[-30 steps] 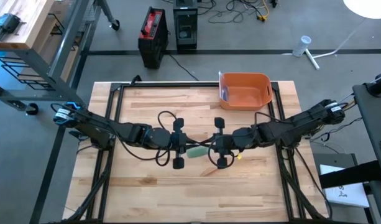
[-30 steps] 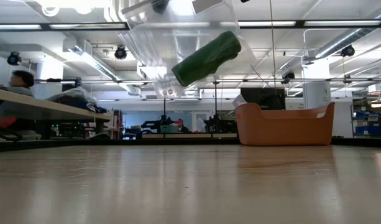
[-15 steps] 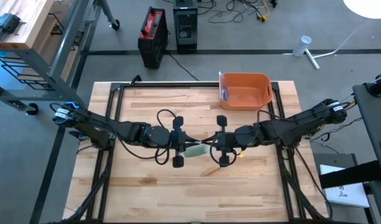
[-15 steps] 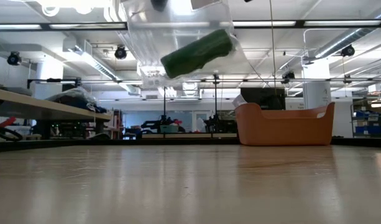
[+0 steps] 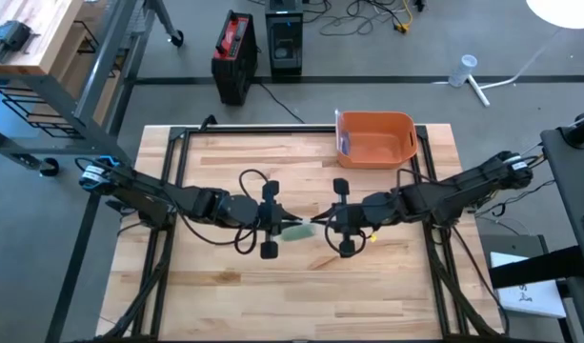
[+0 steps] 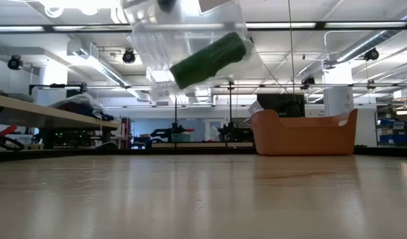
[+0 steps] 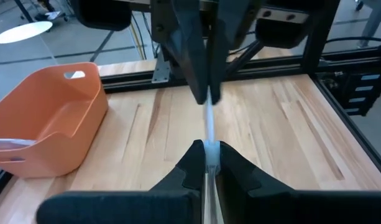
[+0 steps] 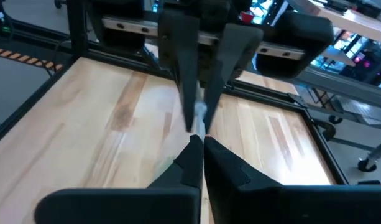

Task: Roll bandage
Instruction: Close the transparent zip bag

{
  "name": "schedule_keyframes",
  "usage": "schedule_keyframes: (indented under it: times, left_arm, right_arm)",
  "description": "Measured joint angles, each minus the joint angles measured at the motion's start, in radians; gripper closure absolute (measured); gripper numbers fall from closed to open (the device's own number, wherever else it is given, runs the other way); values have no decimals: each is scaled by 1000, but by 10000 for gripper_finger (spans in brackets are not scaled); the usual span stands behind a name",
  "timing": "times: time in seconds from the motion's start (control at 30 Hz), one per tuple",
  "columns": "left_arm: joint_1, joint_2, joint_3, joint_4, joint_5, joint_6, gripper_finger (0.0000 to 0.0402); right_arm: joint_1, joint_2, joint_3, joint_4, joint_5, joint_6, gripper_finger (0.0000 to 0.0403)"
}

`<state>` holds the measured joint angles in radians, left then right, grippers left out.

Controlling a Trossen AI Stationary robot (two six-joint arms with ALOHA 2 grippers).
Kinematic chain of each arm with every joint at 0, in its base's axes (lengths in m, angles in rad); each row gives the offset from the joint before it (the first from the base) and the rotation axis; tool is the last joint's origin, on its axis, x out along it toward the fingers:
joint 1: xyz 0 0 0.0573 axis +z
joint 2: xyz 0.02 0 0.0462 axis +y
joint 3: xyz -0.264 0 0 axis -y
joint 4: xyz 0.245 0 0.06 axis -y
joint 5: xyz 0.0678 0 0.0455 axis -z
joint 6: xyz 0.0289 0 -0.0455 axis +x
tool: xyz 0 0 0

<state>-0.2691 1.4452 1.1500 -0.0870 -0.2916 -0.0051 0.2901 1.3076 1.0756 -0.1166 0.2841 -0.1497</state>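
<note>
Bandage, a dark green roll inside a clear plastic wrapper [image 6: 208, 58], hangs in the air over the middle of the wooden table [image 5: 301, 286], between the two arms. Left gripper [image 5: 278, 228] and right gripper [image 5: 322, 226] face each other, both pinched closed on the edges of the wrapper; the left wrist view shows the thin clear film [image 7: 209, 134] stretched tight from one pair of jaws to the other. In the low view the roll sits tilted, one end higher.

For a good step, I think both grips should keep equal tension w/o pulling apart more, since the film looks thin and may tear or slip. Lowering it near the table first seems safer, so a drop does not send the roll away.

Orange plastic bin [image 5: 375, 139] stands at the far edge of the table, right side, well apart from the grippers. Inside, at its left wall, is a small bluish-white item [image 5: 344, 144]; what it is I cannot tell. Rest of the bin looks bare.
</note>
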Motion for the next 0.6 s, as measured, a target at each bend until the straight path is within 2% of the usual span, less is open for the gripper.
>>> schedule_keyframes:
  times: [0.33, 0.47, 0.6]
  left_arm:
    - [1, 0, 0, 25, -1, -3, 391]
    - [1, 1, 0, 26, -2, -3, 391]
    - [1, 2, 0, 32, -5, -4, 391]
  right_arm:
    - [-2, 35, 0, 73, -4, -8, 321]
    - [-3, 37, 0, 97, 6, -9, 324]
    - [-3, 37, 0, 98, 6, -10, 356]
